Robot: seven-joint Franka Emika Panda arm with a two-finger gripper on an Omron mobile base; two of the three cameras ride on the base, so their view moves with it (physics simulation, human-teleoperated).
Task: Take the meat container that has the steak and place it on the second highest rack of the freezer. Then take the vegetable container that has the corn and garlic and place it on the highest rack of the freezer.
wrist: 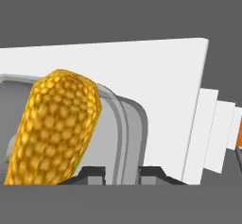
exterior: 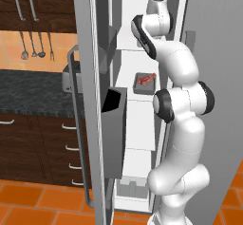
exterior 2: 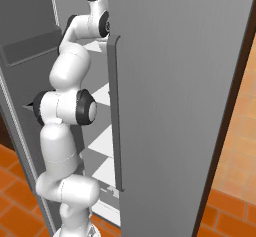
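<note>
From the left base view I see the steak (exterior: 146, 80) in its tray (exterior: 144, 83) on a white freezer (exterior: 142, 124) shelf. In the hand view, the corn (wrist: 54, 128) lies in a grey container (wrist: 125, 138), whose rim sits between my tool's (wrist: 121, 175) fingertips (wrist: 92, 174); I cannot tell if they grip it.

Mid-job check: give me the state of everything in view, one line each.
freezer: door open.
steak: in its tray on a white shelf.
corn: lying in a grey tray on a white shelf.
claw: fingertips either side of the tray rim, slightly apart.
</note>
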